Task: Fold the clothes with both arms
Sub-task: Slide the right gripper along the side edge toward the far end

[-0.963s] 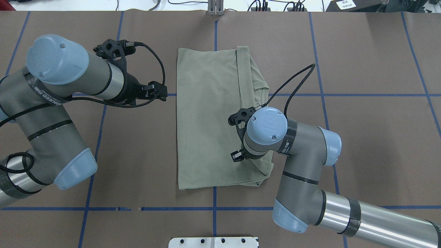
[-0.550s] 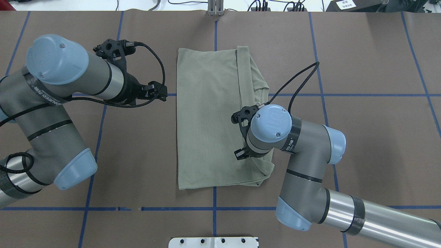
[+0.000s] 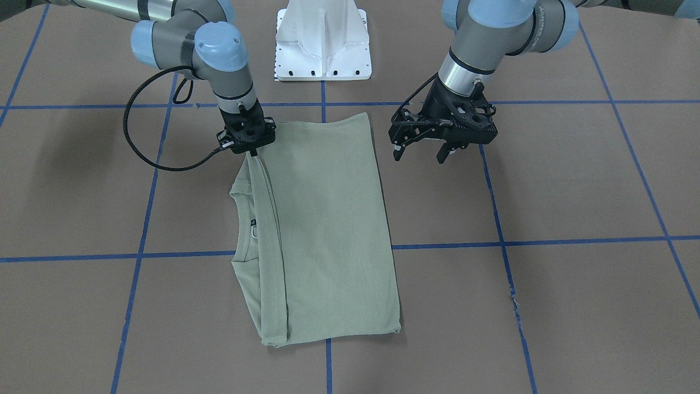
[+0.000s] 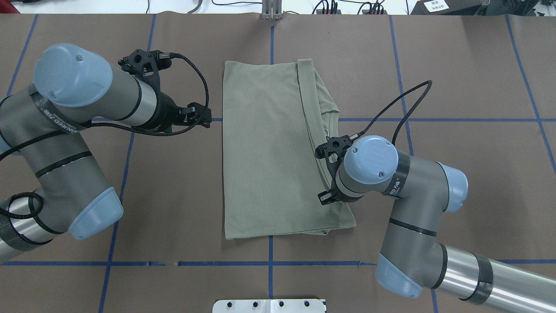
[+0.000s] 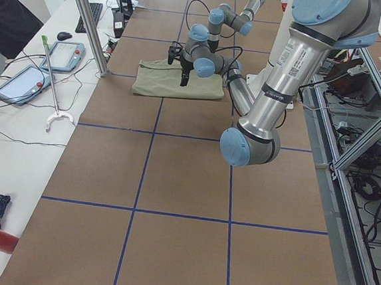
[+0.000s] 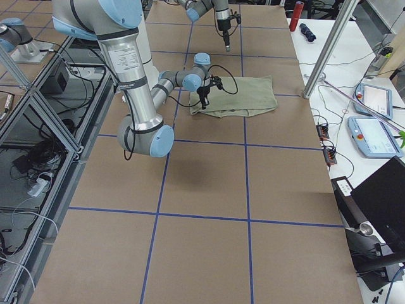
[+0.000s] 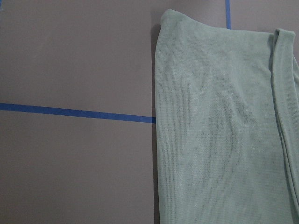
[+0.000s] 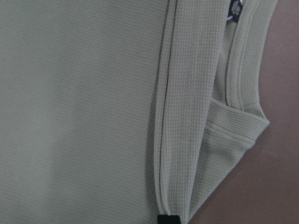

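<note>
Right gripper [image 3: 252,155] pinched on shirt [image 4: 265,152] folded edge, 4 o'clock side in overhead view. Left gripper [image 3: 418,157] spread, empty, off shirt's 10 o'clock. Shirt flat mid-table [image 4: 173,195].

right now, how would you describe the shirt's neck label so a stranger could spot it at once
On the brown table lies one folded green shirt. Its ribbed collar opens toward the right arm; just inside it sits a small label, black, unlike the white string loop beside it.
</note>
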Controlling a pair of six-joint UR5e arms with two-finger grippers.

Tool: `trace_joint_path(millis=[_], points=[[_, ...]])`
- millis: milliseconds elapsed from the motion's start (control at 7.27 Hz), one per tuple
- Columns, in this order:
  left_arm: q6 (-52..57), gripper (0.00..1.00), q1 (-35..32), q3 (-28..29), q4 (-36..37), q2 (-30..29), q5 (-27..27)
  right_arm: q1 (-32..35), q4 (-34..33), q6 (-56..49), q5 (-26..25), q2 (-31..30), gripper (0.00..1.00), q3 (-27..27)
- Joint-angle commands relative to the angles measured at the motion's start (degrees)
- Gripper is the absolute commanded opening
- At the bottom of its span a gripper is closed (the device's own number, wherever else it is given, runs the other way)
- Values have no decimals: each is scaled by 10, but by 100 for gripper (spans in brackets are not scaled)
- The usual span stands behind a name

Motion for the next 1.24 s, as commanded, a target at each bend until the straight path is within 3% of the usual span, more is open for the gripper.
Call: trace_joint_path(millis=[0, 275, 413, 550, 825, 1100], points=[[0, 99, -1, 1, 0, 0, 0, 3, 0, 0, -1, -31, 0, 8], [1, 99, 0, 2, 0, 0, 0, 6, -1, 0, 0, -40, 0, 15], [1, 99, 0, 2, -1, -1, 0, 19, 0, 0, 11, -38, 66, 17], [1, 99, -1, 2, -4, 0, 0, 26, 1, 1, 16, -34, 100, 20], [1, 99, -1, 7, -9, 0, 0, 45, 3, -1, 12, -19, 100, 13], [1, 99, -1, 7, -9, 0, 0, 62, 4, -1, 2, 69, 100, -80]])
